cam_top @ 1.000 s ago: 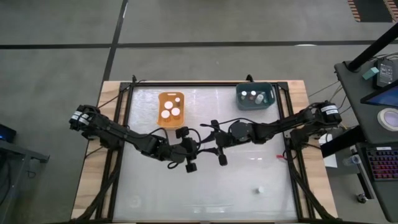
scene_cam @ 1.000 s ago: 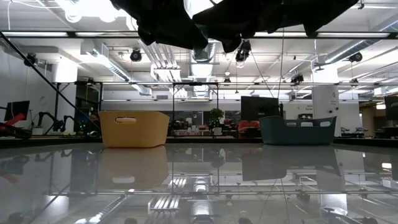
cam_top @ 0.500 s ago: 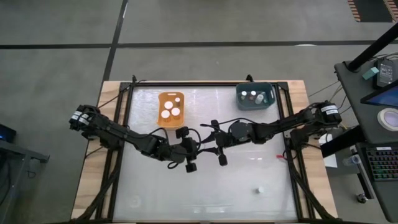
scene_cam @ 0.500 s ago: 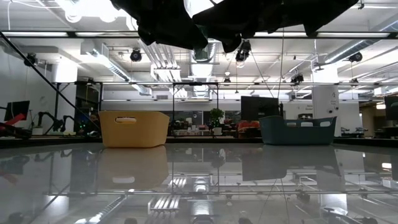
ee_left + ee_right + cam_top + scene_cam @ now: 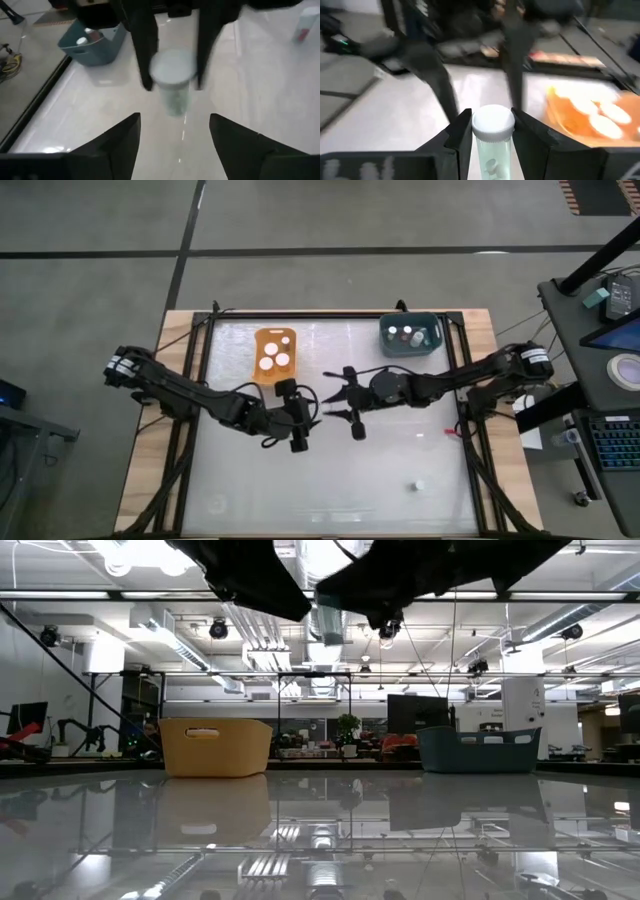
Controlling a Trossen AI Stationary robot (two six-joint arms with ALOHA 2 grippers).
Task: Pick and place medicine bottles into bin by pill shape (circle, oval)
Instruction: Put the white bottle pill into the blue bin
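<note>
Over mid-table: both grippers face each other, above the surface.
Right gripper (image 5: 491,145): clamped on a white-capped bottle (image 5: 492,135).
Left gripper (image 5: 174,132): fingers spread wide, bottle just ahead, untouched.
Orange bin (image 5: 275,352): holds bottles.
Teal bin (image 5: 409,334): holds bottles.
Table (image 5: 400,460): one bottle (image 5: 418,484) near its front right.

Glossy, mirror-smooth table top (image 5: 330,470) edged in pale wood; both bins (image 5: 275,352) look like matt plastic.
</note>
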